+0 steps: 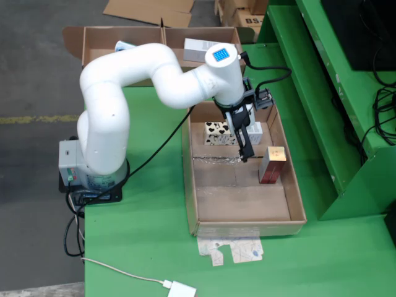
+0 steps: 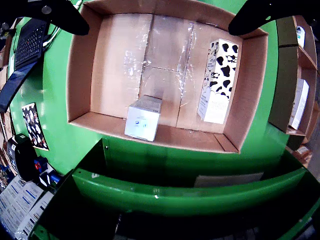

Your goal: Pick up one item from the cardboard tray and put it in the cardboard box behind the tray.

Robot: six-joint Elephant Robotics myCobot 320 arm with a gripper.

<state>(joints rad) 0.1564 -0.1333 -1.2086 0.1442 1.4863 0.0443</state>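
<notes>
Fingers and workspace during the pick stage. In the wrist view the two dark fingers (image 2: pixel 55 15) enter from the upper corners, spread wide apart with nothing between them. In the fixed view the gripper (image 1: pixel 245 143) hangs tip-down inside the cardboard tray (image 1: pixel 241 213), near its far end.

The candidate items are small cartons. A cow-patterned carton (image 2: pixel 218 80) lies flat on the tray floor along the right wall in the wrist view, its long axis running away from the camera; it sits below and inward of the right finger, not between the two. A small carton (image 2: pixel 144 117) stands near the tray wall closest to the bottom of that view, roughly centred between the finger lines but clear of both. In the fixed view this same carton, red and gold, stands upright just right of the gripper.

Handling, as a judgement: both look like light, stiff paperboard boxes with smooth printed faces, somewhat slippery and liable to dent if squeezed hard. The sound hold would be across two flat opposite sides, near mid-length, with moderate force. Upright cartons may topple if nudged by a finger.

The cardboard box (image 1: pixel 148 40) stands beyond the tray's far end on the green counter (image 1: pixel 148 247) and already holds some packages.
</notes>
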